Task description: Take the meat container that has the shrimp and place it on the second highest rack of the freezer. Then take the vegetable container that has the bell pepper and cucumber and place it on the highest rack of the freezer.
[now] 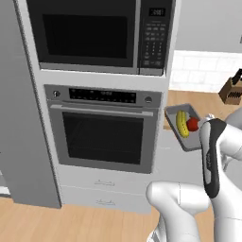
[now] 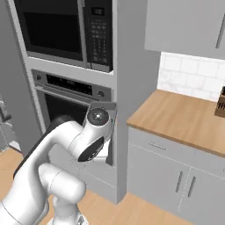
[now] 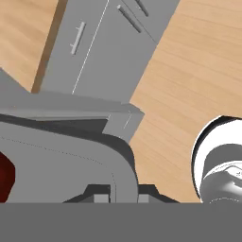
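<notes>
Grey vegetable container [image 1: 188,126] held up in the air beside the wall oven [image 1: 105,132], clear of the wooden counter [image 1: 203,106] behind it, at about oven-door height. Gripper [image 3: 121,197] closed on the container's rim: in the hand view the two dark tips sit either side of the curved grey wall at the bottom edge, wall pinched between them. Tray tilted toward the left base camera, long axis running from upper left near the oven trim down to lower right toward the arm's forearm. Contents: a yellow elongated piece [image 1: 182,124], probably a banana, lying along that axis, and a red round piece [image 1: 192,124], probably the bell pepper, touching it on the arm side; a dark red patch [image 3: 5,175] at the left edge of the hand view is likely the same pepper. Container shallow, rectangular, rounded corners, open top. Seen from the right base view, tray edge-on behind the wrist [image 2: 97,117], in front of the oven column. Freezer not identifiable in these views; judging by that, carry-and-turn toward it not yet finished, and tilt worth watching so contents stay in.
</notes>
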